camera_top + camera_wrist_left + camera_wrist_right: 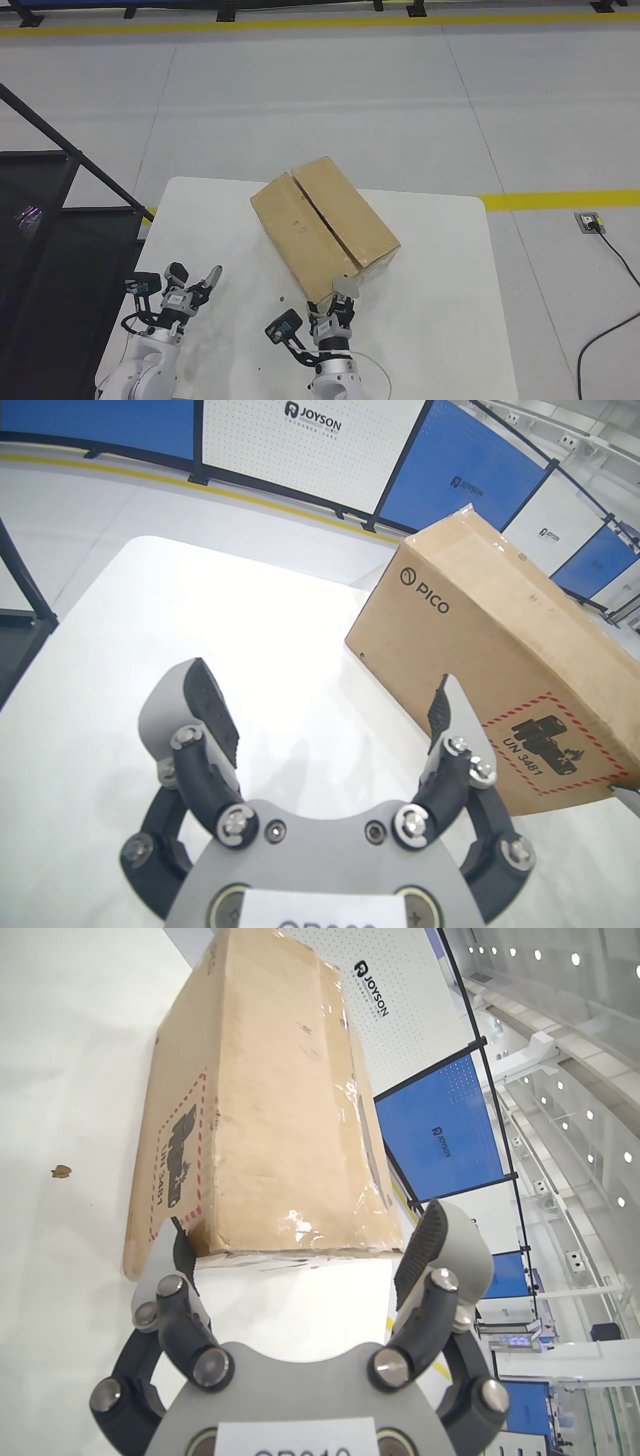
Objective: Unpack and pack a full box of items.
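Right end effector (301,1219), jaws apart, beside box (280,1103)

left gripper (320,680): jaws wide apart, empty | right gripper (300,1223): jaws wide apart, empty, wrist rolled sideways

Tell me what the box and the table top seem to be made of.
Box: brown cardboard, matte, judging by its creased, frayed edges; glossy clear tape wrinkles along the seams. Table: smooth white top with a faint sheen, perhaps laminate or painted board; cannot tell which.
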`<move>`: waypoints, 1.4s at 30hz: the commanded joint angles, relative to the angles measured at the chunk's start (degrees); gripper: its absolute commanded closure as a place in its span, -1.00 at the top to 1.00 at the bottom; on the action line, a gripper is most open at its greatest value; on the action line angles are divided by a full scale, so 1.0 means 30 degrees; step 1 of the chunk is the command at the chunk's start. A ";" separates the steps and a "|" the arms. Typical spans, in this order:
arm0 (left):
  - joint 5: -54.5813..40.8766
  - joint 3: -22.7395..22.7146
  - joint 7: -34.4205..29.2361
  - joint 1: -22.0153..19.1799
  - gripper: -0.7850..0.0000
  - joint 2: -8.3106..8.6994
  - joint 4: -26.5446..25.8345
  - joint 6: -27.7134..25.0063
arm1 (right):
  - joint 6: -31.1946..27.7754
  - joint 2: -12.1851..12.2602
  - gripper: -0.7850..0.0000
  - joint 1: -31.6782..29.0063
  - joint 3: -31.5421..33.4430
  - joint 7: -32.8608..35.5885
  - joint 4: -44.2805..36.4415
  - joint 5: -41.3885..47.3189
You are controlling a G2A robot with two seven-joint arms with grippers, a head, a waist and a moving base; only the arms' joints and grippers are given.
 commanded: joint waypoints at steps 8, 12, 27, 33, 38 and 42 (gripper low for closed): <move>0.0097 -0.0011 -0.0085 0.0021 1.00 -0.0001 -0.0086 -0.0053 | -0.0259 0.0060 1.00 -0.1234 0.1933 -0.1384 -0.0815 0.1145; 0.0132 -0.0018 -0.0140 0.0033 1.00 0.0000 -0.0139 -0.0073 | -0.0308 0.0101 1.00 -0.1755 0.2694 -0.1909 -0.1197 0.1590; 0.0182 0.0020 -0.0270 -0.0001 1.00 -0.0005 -0.0334 -0.0241 | -0.1147 0.0212 1.00 -0.3199 0.5444 -0.3243 -0.2839 0.3034; 0.0677 -0.0189 -0.0280 0.0400 1.00 0.0045 -0.0608 -0.0196 | -0.1585 0.0266 1.00 -0.4073 0.6404 -0.5226 -0.4007 0.5792; 0.0677 -0.0189 -0.0280 0.0400 1.00 0.0045 -0.0608 -0.0196 | -0.2078 0.0309 1.00 -0.4317 0.6545 -0.5967 -0.4352 0.6579; 0.0677 -0.0189 -0.0280 0.0400 1.00 0.0045 -0.0608 -0.0196 | -0.2078 0.0309 1.00 -0.4317 0.6545 -0.5967 -0.4352 0.6579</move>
